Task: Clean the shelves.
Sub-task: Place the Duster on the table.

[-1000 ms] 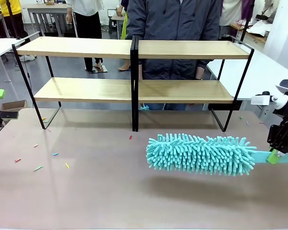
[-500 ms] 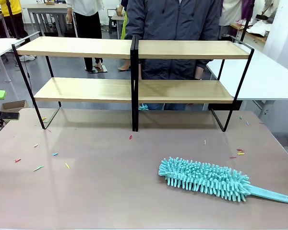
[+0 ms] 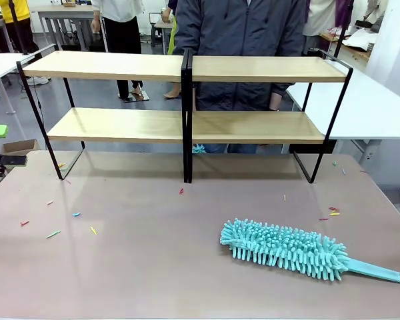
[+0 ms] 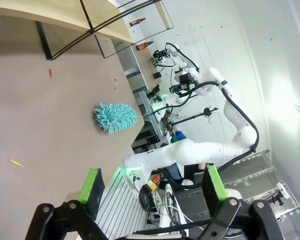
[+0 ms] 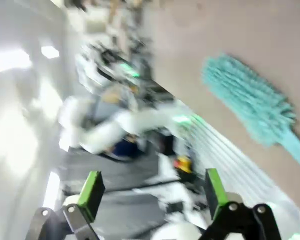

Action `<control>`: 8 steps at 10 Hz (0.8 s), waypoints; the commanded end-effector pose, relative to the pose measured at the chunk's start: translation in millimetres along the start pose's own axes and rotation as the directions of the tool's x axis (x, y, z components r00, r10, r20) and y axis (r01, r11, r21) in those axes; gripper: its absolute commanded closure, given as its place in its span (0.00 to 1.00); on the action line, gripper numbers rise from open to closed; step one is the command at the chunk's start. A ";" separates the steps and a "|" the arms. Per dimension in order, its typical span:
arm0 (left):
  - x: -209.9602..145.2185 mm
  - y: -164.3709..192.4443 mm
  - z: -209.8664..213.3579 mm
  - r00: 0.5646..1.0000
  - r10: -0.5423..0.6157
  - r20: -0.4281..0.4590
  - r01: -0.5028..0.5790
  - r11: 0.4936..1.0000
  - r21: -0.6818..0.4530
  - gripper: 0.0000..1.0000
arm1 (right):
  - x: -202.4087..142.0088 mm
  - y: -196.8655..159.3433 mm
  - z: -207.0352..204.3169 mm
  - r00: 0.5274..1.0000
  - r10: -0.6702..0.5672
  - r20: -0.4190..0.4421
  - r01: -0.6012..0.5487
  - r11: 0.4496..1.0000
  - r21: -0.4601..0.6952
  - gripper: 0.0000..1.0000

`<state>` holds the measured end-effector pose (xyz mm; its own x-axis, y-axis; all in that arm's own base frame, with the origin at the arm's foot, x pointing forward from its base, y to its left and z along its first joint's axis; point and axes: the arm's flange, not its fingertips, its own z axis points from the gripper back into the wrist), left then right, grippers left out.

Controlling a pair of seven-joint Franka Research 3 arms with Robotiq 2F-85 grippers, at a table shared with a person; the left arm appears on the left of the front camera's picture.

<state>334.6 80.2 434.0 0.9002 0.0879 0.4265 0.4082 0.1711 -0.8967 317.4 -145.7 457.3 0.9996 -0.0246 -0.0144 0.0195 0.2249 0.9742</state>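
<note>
Both hands, left hand [image 4: 152, 192] and right hand [image 5: 152, 192], hang spread, empty.

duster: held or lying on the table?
Lying flat on the table. The duster rests near the right front, handle pointing right; the open right gripper is off it.

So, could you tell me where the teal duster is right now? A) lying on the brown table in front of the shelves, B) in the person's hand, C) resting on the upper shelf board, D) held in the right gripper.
A: the duster lies flat on the table, nearer the camera than the shelves, with nothing gripping its handle.
</note>
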 end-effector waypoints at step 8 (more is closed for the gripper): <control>-0.3 0.8 -2.3 1.000 -0.025 0.017 0.026 0.999 -0.024 0.00 | -10.4 -4.7 -50.8 0.988 -0.108 0.108 0.086 0.978 0.191 0.00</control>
<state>335.5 79.7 432.4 0.9000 0.0862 0.4274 0.4095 0.1694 -0.8965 307.6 -93.4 440.8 0.9798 -0.1705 -0.1047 0.1106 0.0257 0.9935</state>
